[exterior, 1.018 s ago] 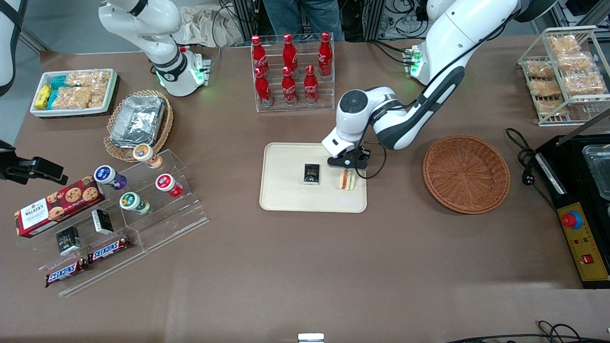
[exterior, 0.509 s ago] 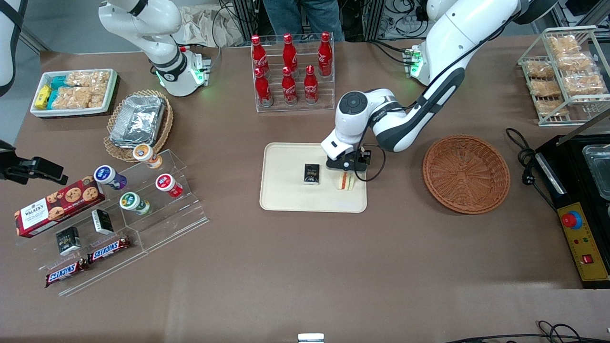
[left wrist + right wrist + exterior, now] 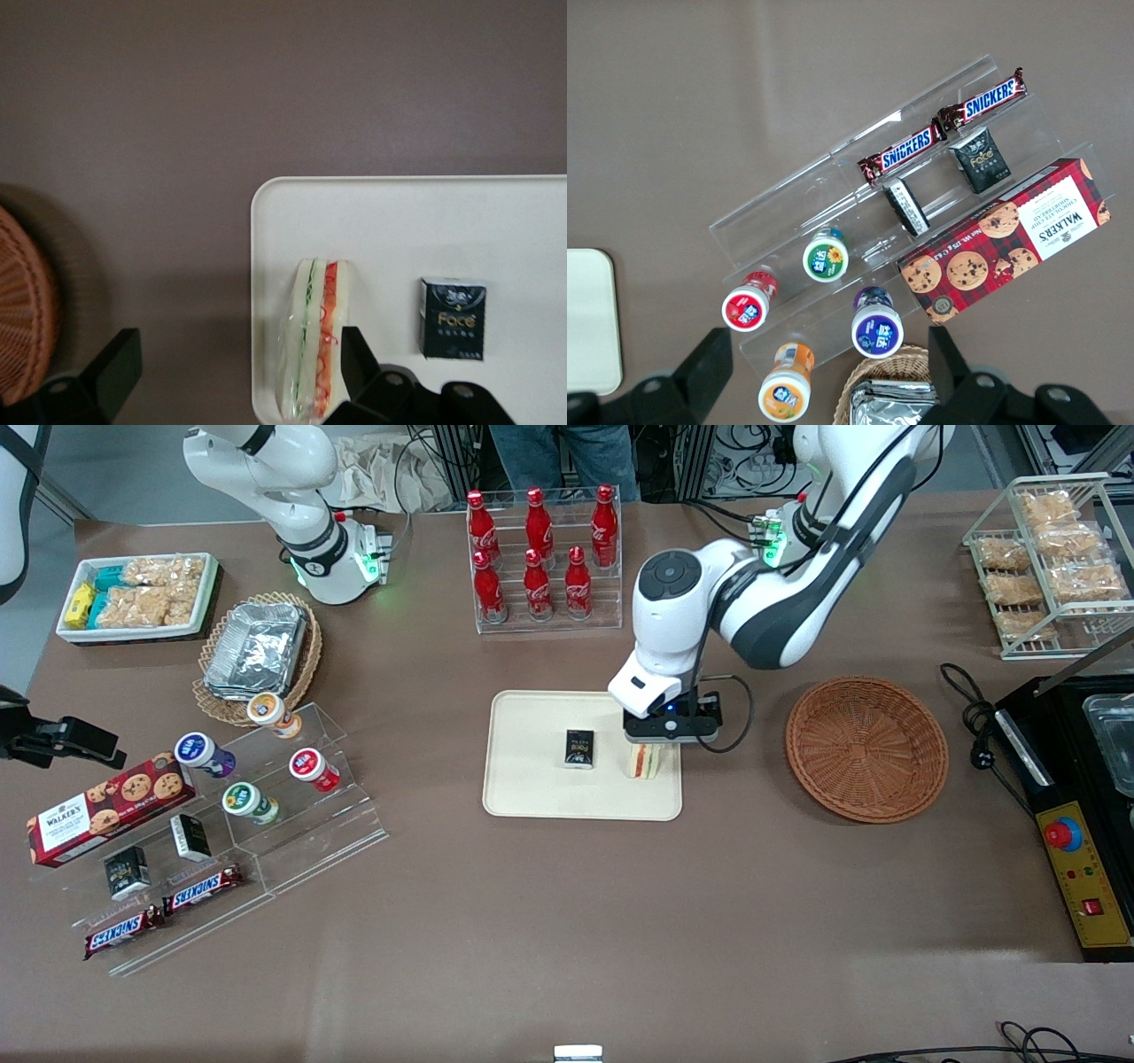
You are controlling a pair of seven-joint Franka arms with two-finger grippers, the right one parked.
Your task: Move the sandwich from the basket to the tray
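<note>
The sandwich (image 3: 646, 762) (image 3: 315, 341), a plastic-wrapped wedge showing orange and green filling, stands on its edge on the cream tray (image 3: 532, 790) (image 3: 399, 230). It is close to the tray's rim nearest the basket. My gripper (image 3: 670, 732) (image 3: 235, 365) hangs above it, open wide. One finger (image 3: 356, 352) is beside the sandwich, apart from it, and the other finger (image 3: 117, 365) is over the bare table. The round reddish-brown basket (image 3: 866, 747) (image 3: 25, 319) sits on the table toward the working arm's end.
A small black box (image 3: 580, 747) (image 3: 453, 319) lies on the tray beside the sandwich. A rack of red bottles (image 3: 542, 558) stands farther from the front camera than the tray. A black control box (image 3: 1076, 815) and a wire snack rack (image 3: 1050, 558) sit at the working arm's end.
My wrist has lifted and turned, shifting slightly toward the basket. The sandwich has stayed in the same spot on the tray.
</note>
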